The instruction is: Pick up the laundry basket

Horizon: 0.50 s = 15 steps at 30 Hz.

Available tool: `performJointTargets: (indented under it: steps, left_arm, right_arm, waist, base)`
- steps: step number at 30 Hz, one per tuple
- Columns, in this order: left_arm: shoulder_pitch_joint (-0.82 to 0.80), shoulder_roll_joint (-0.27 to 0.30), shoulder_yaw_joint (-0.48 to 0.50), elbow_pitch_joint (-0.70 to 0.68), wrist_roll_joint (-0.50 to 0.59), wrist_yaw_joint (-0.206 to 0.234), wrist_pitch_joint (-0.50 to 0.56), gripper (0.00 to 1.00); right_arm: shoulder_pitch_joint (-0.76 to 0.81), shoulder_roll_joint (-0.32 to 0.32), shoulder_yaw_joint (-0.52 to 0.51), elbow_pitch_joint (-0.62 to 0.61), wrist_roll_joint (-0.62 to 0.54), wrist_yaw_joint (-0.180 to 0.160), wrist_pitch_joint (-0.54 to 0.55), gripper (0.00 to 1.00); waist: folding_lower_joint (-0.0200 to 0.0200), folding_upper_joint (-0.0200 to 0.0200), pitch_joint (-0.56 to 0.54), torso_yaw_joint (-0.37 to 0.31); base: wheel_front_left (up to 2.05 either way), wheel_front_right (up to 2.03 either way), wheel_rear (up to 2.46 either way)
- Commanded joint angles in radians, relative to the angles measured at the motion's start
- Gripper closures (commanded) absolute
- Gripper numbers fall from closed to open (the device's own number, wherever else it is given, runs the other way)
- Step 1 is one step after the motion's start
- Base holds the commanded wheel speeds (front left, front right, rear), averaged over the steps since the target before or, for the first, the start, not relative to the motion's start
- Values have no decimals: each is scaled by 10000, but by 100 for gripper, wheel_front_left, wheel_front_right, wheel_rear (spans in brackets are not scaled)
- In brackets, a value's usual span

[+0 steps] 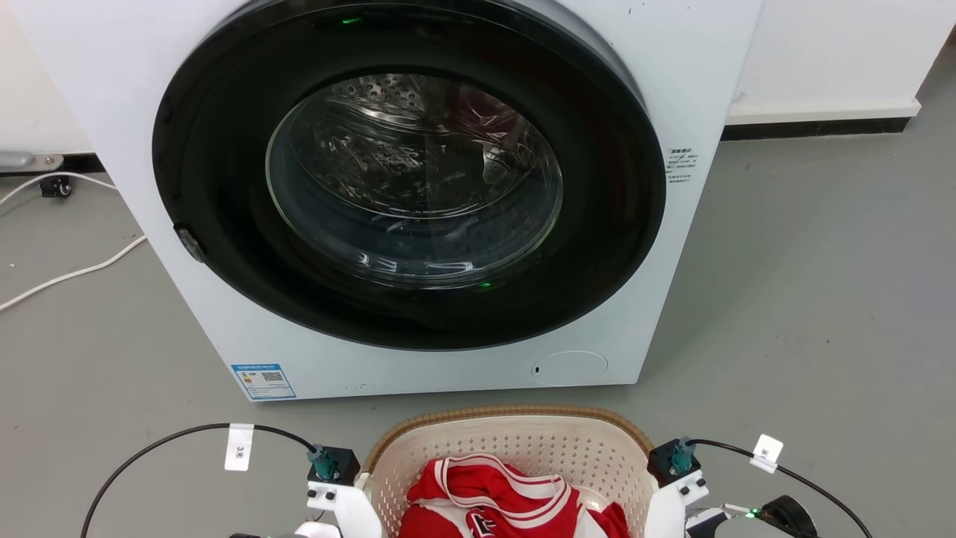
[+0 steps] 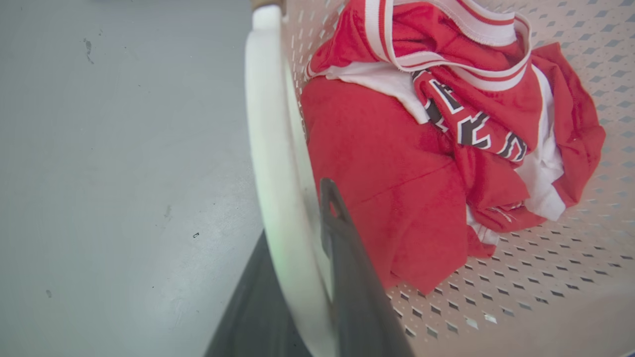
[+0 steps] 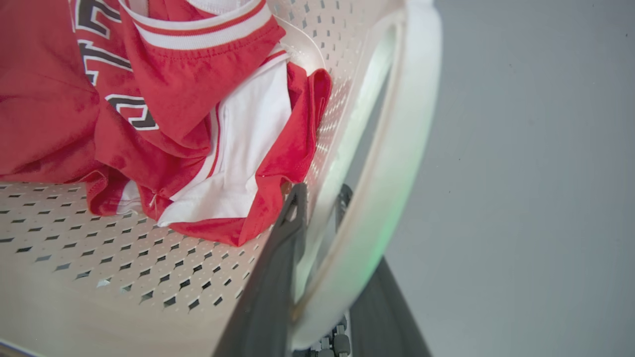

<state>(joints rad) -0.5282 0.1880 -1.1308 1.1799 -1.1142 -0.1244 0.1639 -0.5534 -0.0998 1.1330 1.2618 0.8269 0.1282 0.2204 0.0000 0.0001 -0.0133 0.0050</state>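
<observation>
Before one washing machine, clamping two loop handles of one laundry basket, left gripper on one, right gripper on the other, one red jersey inside.

At seven o'clock in the head view, the left bracket is glossy white with two small dark screw holes. It is topped by a black block bearing a teal plug. The thin black left cable arcs toward nine o'clock and wears a white tag with a printed marking.

At five o'clock the right bracket has the same block and plug. Its right cable is also tagged, and a dark rounded housing sits beside a green light.

The left gripper and right gripper each have long, flat, matte dark-grey fingers with rounded tips. Small silvery fasteners show at six o'clock in the right wrist view.
</observation>
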Motion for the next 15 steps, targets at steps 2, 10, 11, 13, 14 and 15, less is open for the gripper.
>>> performJointTargets:
  steps: [2, 10, 11, 13, 14, 15]
  left_arm:
    - [-218, -18, -61, -73, -48, -107, -127, 100]
    - [-232, -16, -255, -65, -228, -107, -164, 100]
    - [-233, -13, -278, -60, -243, -107, -172, 100]
    - [-235, -4, -333, -52, -285, -107, -162, 100]
    - [-237, -1, -357, -50, -305, -107, -171, 100]
    - [-240, 2, -379, -49, -314, -107, -170, 100]
  right_arm:
    - [-92, 7, 130, -1, 9, 46, -30, 100]
    - [-77, -9, 341, 35, 218, 46, -44, 100]
    - [-84, -10, 370, 40, 233, 46, -48, 100]
    - [-94, -11, 421, 50, 292, 46, -58, 100]
    - [-99, -13, 447, 52, 309, 46, -65, 100]
    - [-102, -14, 469, 53, 325, 46, -64, 100]
  waist:
    - [0, -1, -8, -2]
    - [0, -1, -26, 0]
    - [0, -1, -27, -3]
    - [0, -1, -30, -13]
    - [0, -1, -30, -17]
    - [0, -1, -31, -20]
  base:
    - [0, 0, 0]
    - [0, 0, 0]
    - [0, 0, 0]
    - [0, 0, 0]
    - [0, 0, 0]
    - [0, 0, 0]
